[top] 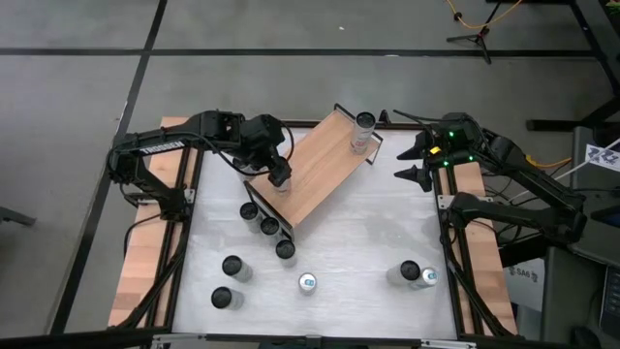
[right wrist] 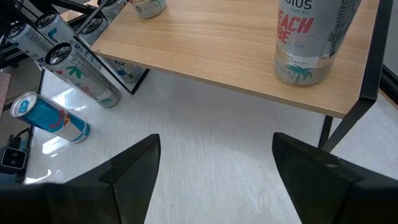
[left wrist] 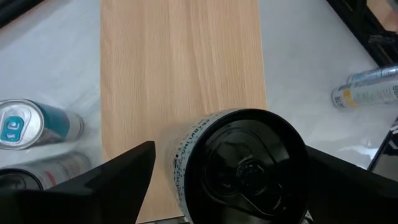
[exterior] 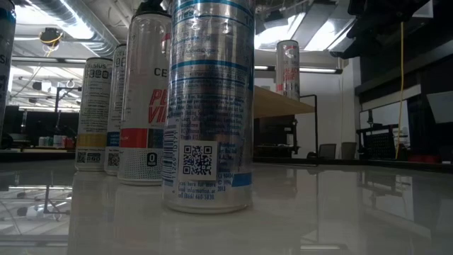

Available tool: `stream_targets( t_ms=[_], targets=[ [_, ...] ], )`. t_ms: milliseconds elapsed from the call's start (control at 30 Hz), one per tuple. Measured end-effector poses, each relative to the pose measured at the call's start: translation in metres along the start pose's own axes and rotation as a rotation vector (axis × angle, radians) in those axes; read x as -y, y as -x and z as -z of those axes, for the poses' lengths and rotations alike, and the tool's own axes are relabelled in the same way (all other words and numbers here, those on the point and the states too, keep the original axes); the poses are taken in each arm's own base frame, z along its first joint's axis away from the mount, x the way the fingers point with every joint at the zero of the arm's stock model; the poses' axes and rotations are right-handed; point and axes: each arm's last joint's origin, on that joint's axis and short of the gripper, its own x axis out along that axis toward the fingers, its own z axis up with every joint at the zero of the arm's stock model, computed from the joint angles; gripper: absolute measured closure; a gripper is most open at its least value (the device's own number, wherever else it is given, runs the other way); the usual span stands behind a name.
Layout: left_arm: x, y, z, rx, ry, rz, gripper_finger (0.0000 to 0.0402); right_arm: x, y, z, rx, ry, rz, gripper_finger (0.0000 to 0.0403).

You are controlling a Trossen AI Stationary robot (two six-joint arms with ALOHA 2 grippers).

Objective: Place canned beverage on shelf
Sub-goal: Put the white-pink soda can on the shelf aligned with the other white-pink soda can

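Observation:
The shelf (top: 315,165), a light wooden board with black frame ends, lies slantwise across the table's far half. A silver can (top: 363,126) stands on its far right end and shows on the board (right wrist: 314,37) in the right wrist view. My left gripper (top: 279,177) is over the shelf's near left end, open around a black-topped can (left wrist: 249,168). That can's lower end is hidden, so I cannot tell whether it rests on the board (left wrist: 180,68). My right gripper (top: 412,163) hangs open at the table's far right, empty (right wrist: 216,146). My left gripper has the black-topped can between its two fingers, one finger (left wrist: 127,177) on each side of the can's upper wall (left wrist: 177,165). The fingers slant down from the table's left side. The can stands roughly upright over the board, top up.
Three cans (top: 269,226) stand in a row along the shelf's near left edge. Two black-topped cans (top: 228,281) stand near left, a blue-topped can (top: 308,283) near the middle and two more (top: 418,274) near right. Bare white tabletop (top: 368,233) lies between them.

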Motion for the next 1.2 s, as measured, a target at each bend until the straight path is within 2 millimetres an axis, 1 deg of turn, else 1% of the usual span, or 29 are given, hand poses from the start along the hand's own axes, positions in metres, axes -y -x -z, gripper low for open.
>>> stream_targets(
  t_ms=[400, 700, 867, 1000, 1200],
  targets=[
    [-0.0001, 0.0000, -0.0001, 0.000, 0.050, 0.000, 0.0056, 0.0000, 0.0000, 0.0000, 0.000, 0.000, 0.000, 0.0098],
    [0.0000, 0.0001, -0.0001, 0.002, 0.049, -0.001, 0.0114, 0.0000, 0.0000, 0.0000, 0.000, 0.000, 0.000, 0.0098],
    [-0.0001, 0.0003, -0.0003, 0.004, 0.049, -0.001, 0.0127, 0.0000, 0.0000, 0.0000, 0.000, 0.000, 0.000, 0.0098],
    [0.0001, 0.0003, -0.0003, 0.003, -0.021, 0.002, 0.0126, 0.0000, 0.0000, 0.0000, 0.000, 0.000, 0.000, 0.0098],
    [0.0020, 0.0001, -0.0017, 0.011, -0.227, 0.032, 0.0126, 0.0000, 0.0000, 0.0000, 0.000, 0.000, 0.000, 0.0098]
  ],
)
